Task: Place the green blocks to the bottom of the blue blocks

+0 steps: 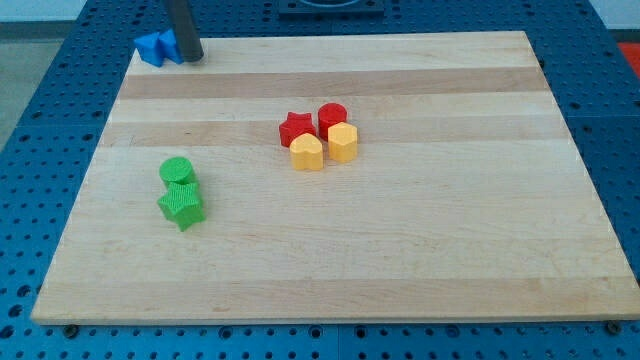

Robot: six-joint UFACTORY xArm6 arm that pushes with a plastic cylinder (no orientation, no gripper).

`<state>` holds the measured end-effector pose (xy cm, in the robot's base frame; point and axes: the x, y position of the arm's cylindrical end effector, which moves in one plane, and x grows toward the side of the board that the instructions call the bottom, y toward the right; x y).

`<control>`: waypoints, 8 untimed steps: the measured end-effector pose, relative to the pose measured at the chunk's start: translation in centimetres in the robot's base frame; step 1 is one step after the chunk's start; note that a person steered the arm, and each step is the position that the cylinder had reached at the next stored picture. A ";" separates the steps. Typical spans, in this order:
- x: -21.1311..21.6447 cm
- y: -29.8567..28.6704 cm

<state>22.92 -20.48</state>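
Two green blocks sit touching at the board's left: a green cylinder and, just below it, a green star. The blue blocks lie at the board's top left corner, partly off its edge; their shapes are hard to make out. My tip stands at the top left, right beside the blue blocks on their right side. It is far above the green blocks.
A cluster sits near the middle: a red star, a red cylinder, a yellow heart block and a yellow hexagon block. The wooden board ends close to the blue blocks.
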 end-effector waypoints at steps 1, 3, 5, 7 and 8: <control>2.0 0.8; 5.6 -1.9; 13.2 2.5; 19.2 11.3; 24.2 15.6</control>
<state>47.13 -4.89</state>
